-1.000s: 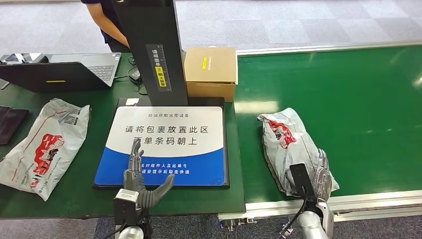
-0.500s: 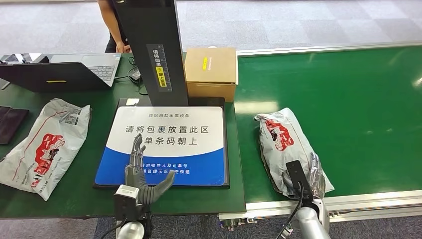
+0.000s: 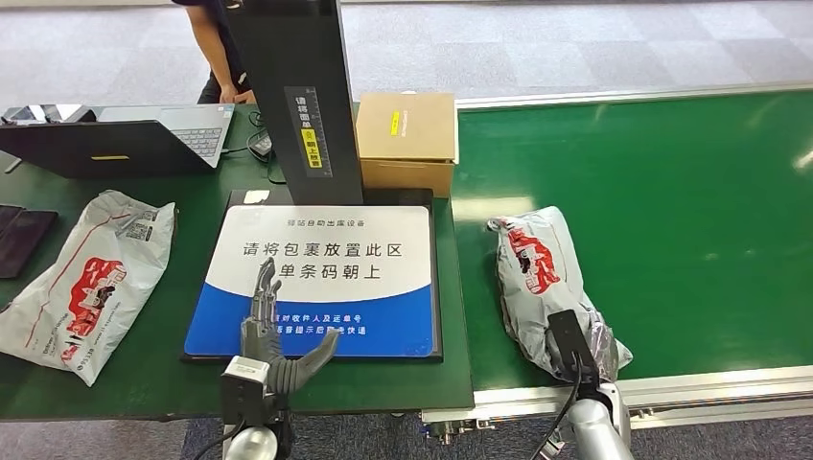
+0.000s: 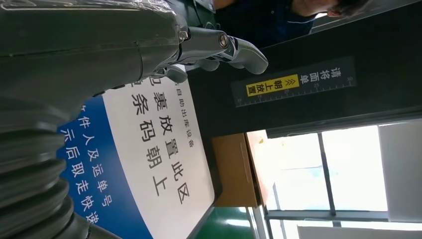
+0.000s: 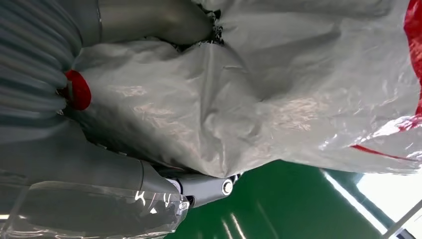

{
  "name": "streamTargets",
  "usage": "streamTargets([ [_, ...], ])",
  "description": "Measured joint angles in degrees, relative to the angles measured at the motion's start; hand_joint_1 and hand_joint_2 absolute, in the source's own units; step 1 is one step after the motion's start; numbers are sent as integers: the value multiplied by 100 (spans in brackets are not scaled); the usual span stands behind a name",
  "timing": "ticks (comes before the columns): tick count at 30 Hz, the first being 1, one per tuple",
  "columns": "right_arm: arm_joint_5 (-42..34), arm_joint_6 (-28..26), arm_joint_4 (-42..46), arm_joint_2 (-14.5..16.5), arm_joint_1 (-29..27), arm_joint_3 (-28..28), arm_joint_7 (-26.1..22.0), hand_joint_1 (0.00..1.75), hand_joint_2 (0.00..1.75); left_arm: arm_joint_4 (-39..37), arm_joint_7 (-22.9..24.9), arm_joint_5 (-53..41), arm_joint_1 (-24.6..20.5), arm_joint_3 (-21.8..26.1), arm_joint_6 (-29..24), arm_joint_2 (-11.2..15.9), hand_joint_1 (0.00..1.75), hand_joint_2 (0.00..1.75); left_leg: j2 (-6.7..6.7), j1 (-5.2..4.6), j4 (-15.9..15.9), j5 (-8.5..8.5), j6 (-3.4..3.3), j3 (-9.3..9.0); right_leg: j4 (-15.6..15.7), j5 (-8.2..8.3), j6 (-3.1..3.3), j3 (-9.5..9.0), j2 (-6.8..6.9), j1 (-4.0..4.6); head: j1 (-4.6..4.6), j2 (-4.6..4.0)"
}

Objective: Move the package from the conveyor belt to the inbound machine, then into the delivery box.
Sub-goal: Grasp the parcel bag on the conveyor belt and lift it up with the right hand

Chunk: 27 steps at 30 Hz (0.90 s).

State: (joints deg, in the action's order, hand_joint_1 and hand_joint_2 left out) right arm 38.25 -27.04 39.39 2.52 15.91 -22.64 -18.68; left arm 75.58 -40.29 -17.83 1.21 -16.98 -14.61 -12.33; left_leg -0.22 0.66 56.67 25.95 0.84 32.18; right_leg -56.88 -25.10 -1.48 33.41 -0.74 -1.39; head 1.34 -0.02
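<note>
The package (image 3: 544,278), a grey plastic bag with red print, lies on the green conveyor belt (image 3: 690,211) near its front edge. My right hand (image 3: 587,347) grips the package's near end. In the right wrist view the thumb (image 5: 154,20) lies over the crumpled bag (image 5: 278,89) and a finger (image 5: 201,186) runs under it. My left hand (image 3: 273,335) hovers open, fingers spread, over the front edge of the inbound machine's blue and white mat (image 3: 326,254). The machine's black column (image 3: 297,96) rises behind the mat. A closed cardboard box (image 3: 406,134) stands beside the column.
A second grey bag (image 3: 86,278) lies on the green table to the left. An open laptop (image 3: 125,139) and a dark flat device (image 3: 19,240) sit at the far left. A person (image 3: 220,48) stands behind the column. The belt's metal rail (image 3: 690,388) runs along the front.
The package has slid a little to the left on the belt, with my right hand on its near end. The person behind the column has shifted. My left hand has stayed put.
</note>
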Motion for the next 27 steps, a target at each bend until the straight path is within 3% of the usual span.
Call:
streamTargets([
  [8,14,-230,420,169,-184,8,-139,172,175,0,-1,20,30,39,-11,0,0,175,0,1,-1,0,1,3,-1,-2,1,5,0,1,-1,0],
  [22,5,-1142,1832,445,-715,398,-690,175,175,0,0,202,31,39,-279,0,0,175,-2,-2,-1,1,-1,18,-2,-4,-1,18,1,-2,-1,0],
  [27,677,-1258,2386,564,-813,537,-936,173,175,0,0,308,27,14,-399,3,0,175,-1,-1,-1,1,0,18,-3,-4,-1,20,0,-1,-1,0],
])
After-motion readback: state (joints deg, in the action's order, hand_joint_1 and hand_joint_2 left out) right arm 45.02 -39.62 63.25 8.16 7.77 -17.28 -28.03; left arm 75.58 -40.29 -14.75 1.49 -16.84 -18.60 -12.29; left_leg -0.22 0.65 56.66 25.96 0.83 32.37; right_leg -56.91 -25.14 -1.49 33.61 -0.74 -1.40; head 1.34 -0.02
